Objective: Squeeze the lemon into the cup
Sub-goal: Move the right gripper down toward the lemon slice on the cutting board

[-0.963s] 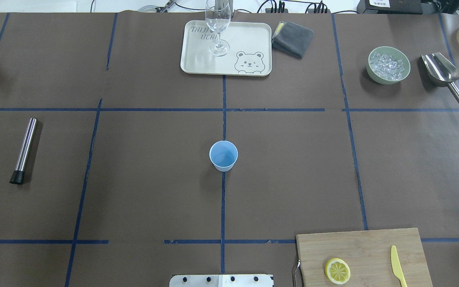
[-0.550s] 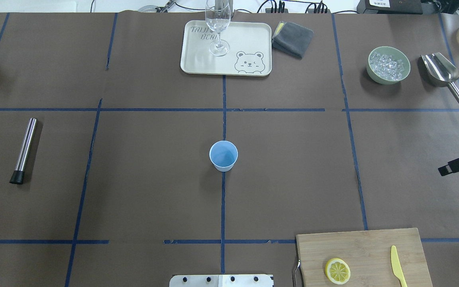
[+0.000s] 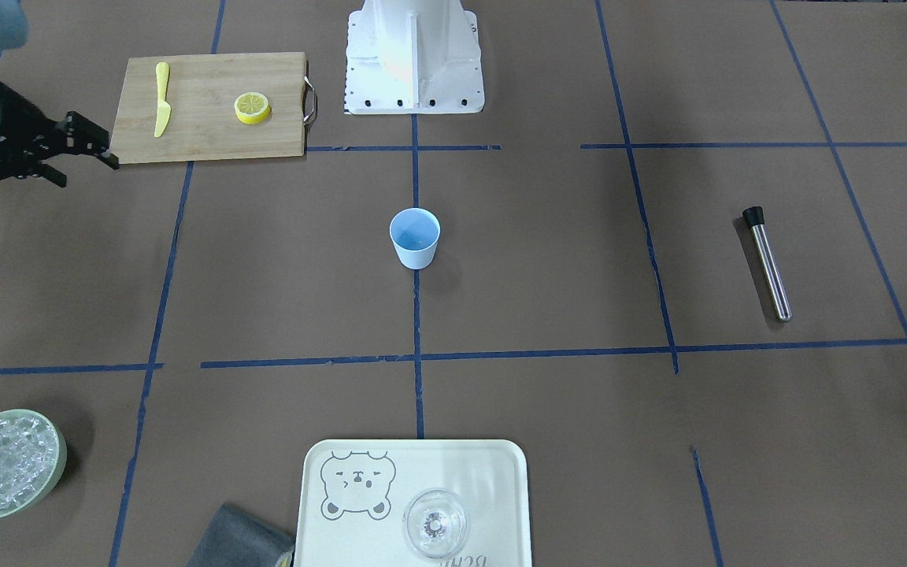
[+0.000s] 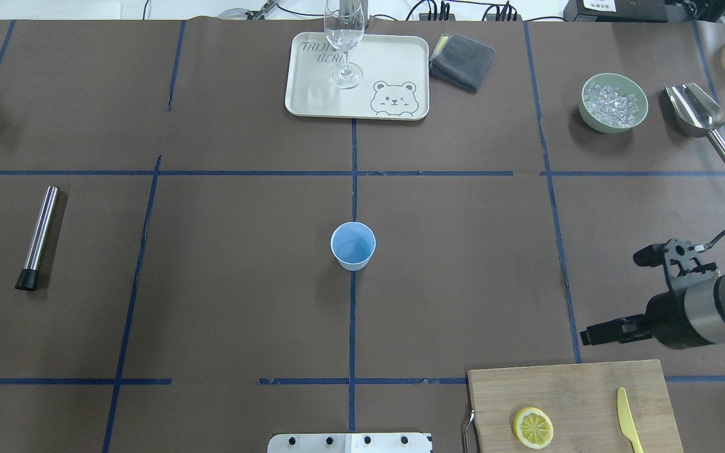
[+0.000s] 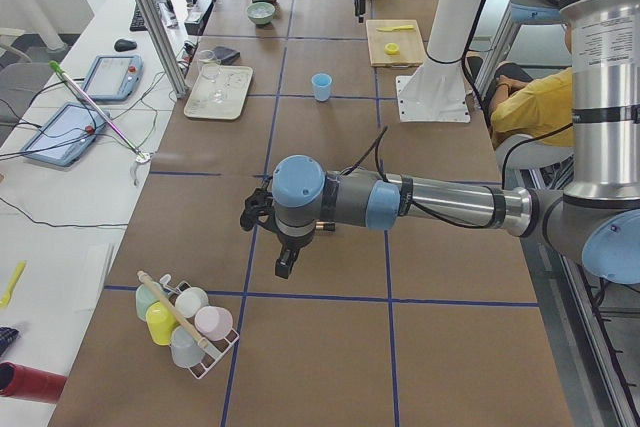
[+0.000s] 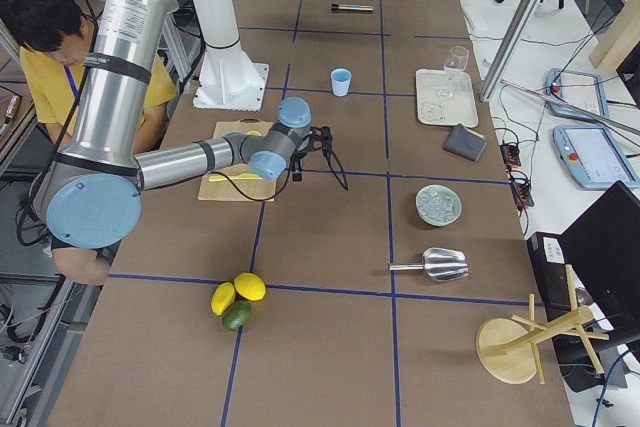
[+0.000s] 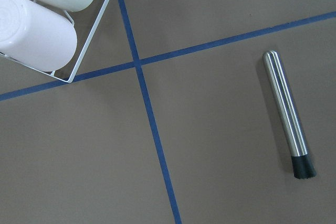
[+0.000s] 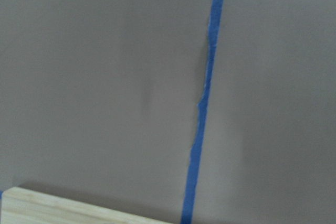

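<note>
The lemon slice lies flat on the wooden cutting board at the lower right of the overhead view, with a yellow knife well apart to its right. The light-blue cup stands upright at mid-frame on the bench. The right hand, fingers spread wide and holding nothing, appears just above the board's top edge in the frame. The left hand shows only in the side view, where I cannot tell whether it is spread or pressed together.
</note>
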Motion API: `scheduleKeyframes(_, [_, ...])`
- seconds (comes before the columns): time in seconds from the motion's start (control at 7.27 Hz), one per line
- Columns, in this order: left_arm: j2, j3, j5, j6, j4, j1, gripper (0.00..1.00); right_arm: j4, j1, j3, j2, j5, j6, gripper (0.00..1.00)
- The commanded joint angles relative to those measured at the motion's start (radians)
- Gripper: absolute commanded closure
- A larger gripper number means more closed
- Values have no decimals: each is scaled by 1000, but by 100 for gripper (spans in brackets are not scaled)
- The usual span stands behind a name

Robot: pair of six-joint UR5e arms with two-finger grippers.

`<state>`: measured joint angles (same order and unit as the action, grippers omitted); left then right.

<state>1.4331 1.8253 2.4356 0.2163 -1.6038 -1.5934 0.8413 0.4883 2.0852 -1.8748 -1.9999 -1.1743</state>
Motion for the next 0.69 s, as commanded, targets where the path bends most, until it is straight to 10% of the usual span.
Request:
scheduleKeyframes(0.0, [1, -1, 6, 0, -44, 15, 0, 5, -222, 80, -10, 184, -227, 0])
scheduleKeyframes(0.55, [1, -3, 49, -8, -47, 21, 0, 275, -561, 197, 14, 573, -416, 0])
